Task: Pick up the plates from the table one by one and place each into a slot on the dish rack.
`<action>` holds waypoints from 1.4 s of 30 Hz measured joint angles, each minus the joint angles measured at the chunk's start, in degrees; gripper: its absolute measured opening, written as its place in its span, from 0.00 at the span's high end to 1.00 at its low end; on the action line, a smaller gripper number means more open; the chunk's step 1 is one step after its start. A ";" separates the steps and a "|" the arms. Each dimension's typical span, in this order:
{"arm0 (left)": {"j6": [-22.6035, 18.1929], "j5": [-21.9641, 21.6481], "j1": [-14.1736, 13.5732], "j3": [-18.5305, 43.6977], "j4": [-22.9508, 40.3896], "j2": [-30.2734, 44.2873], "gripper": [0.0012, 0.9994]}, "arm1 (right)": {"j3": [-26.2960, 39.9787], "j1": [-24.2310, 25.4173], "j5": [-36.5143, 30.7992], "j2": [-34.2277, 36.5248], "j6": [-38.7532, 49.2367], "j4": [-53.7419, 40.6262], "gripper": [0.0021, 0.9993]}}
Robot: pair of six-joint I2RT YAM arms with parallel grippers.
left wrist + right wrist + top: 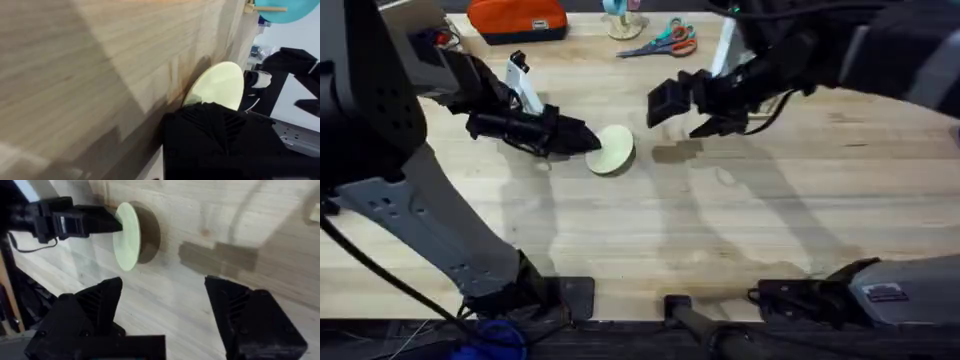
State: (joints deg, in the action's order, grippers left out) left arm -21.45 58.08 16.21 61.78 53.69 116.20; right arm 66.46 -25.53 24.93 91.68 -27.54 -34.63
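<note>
Mid-counter [740, 230], left of centre: left tool [588, 140] clamped on rim of cream plate [613, 149], plate tilted up off the wood. Right tool [682, 108] hovers just right, jaws wide, holding nothing.

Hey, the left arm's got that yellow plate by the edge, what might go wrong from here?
The left gripper pinches only the rim of the yellow plate, which hangs tilted above the table, so it may slip or swing. The right gripper hovers open close by, so a handover could knock the plate loose.
</note>
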 joint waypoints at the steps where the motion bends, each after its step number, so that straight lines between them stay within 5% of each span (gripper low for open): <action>1: 0.00 0.00 0.00 0.00 -0.01 0.00 0.96 | 0.00 -0.37 0.02 0.81 -0.52 0.78 0.01; 19: 0.00 0.00 0.00 0.00 -0.02 0.00 0.96 | -0.04 -8.02 1.69 10.43 -7.46 14.71 0.00; 42: 0.07 0.00 -0.04 0.00 -0.09 0.00 0.96 | -0.04 -10.72 1.61 15.58 -15.73 23.53 0.01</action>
State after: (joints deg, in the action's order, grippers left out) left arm -21.39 58.08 16.16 61.78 53.60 116.20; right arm 66.41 -36.25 26.55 107.26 -43.28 -11.09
